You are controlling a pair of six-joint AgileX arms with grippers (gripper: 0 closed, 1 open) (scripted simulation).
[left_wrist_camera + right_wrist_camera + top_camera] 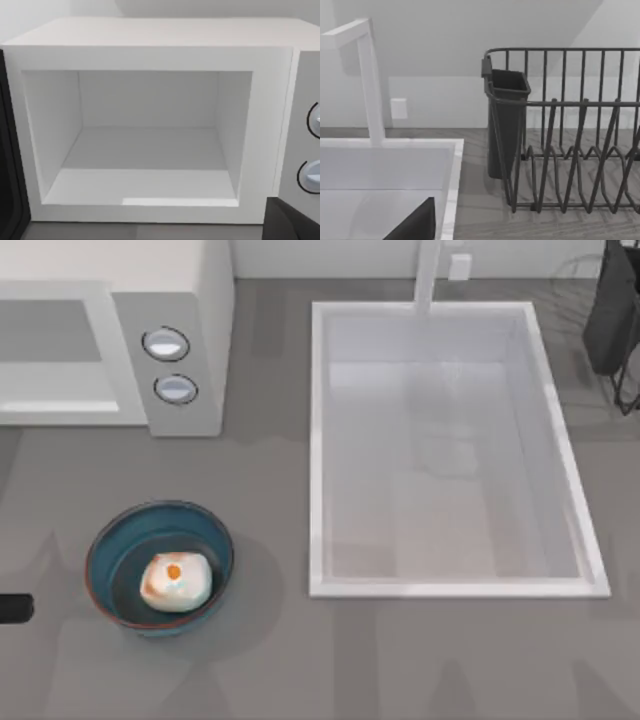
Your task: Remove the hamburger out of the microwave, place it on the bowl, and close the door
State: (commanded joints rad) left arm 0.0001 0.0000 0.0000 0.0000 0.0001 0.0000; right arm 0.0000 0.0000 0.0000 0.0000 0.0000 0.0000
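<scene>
1. Sitting in the bowl (110, 570) at the lower left of the top view, the hamburger (177, 582) rested on the dark inside, its orange spot facing up.
2. The bowl stood on the grey table (260, 660), below the microwave (190, 300) and left of the sink (320, 450).
3. The microwave occupied the upper left of the top view, its two round dials (166, 344) one above the other on the panel.
4. In the left wrist view the microwave's cavity (145, 150) stood open and bare, with a dark edge at the far left of the frame that may be the door; I could not tell for sure.
5. A small dark shape at the left edge of the top view, level with the bowl, looked like part of the left arm; whether the left gripper was open or closed could not be told.
6. The right wrist view faced the faucet (370, 75), a corner of the sink and a dark wire dish rack (570, 130) with a cutlery cup (506, 120).
7. A dark wedge at the lower edge of that view hinted at the right gripper, but its opening could not be told.
</scene>
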